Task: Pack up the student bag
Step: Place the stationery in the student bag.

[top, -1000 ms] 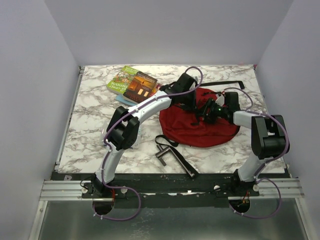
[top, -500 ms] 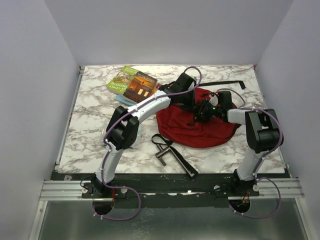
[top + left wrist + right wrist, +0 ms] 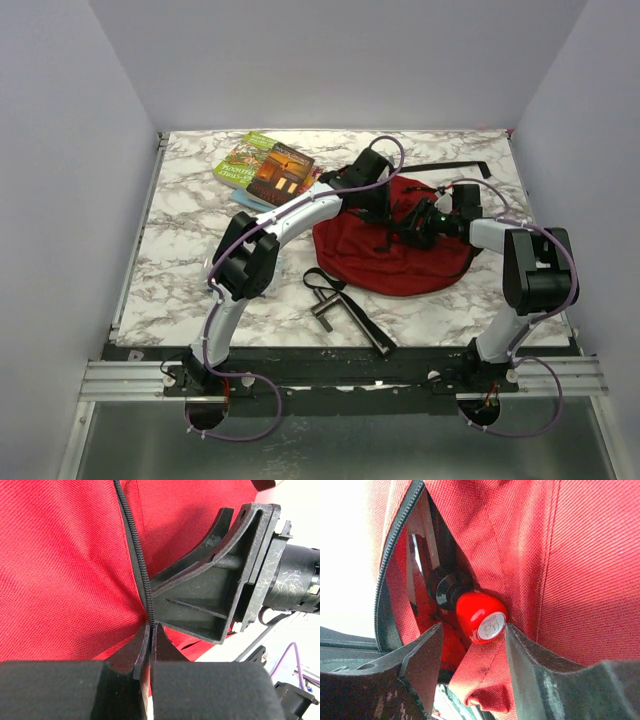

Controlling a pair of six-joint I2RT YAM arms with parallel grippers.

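The dark-red student bag (image 3: pixel 400 255) lies at the right centre of the table. My left gripper (image 3: pixel 374 196) is over its middle, shut on the bag's black zipper edge (image 3: pixel 134 540), and it shows in the left wrist view (image 3: pixel 151 630). My right gripper (image 3: pixel 416 228) is over the bag's top, and its jaws stand open in the right wrist view (image 3: pixel 472 652). They sit at the bag's opening around a fold of red fabric (image 3: pixel 485 680). A red rounded cap with a silver end (image 3: pixel 481 616) sits just past the fingertips, inside the opening.
A stack of books (image 3: pixel 265 167) lies at the back left of the table. Long black straps (image 3: pixel 345 308) trail from the bag toward the front edge. Another strap (image 3: pixel 450 167) runs along the back. Grey walls close in on three sides.
The right gripper pushed left into the bag half a second ago and has drawn back right. The bag's left edge has shifted slightly left. The left gripper keeps its hold.
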